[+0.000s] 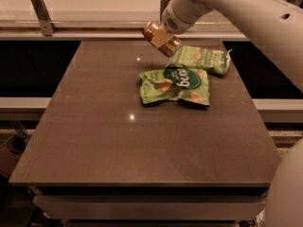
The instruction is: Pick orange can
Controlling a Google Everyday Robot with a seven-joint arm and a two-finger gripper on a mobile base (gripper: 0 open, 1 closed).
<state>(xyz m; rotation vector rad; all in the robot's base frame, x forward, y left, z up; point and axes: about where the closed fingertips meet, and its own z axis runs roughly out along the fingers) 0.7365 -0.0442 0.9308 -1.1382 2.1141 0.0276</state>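
The table (94,141) is a flat, smooth, dark brown board with small reflections. The pale, round arm (246,13) comes in from the upper right. Two green bags (175,85) lie crinkled and soft right of centre. At upper centre, the gripper (165,32) is closed around the orange can (160,39), which is tilted. The can is probably light, stiff and slippery thin metal, so hold it on the round side wall, not too hard.

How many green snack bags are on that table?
2. The front green bag lies centrally; the rear green bag lies behind it, beside the gripper holding the orange can. The arm may hide more.
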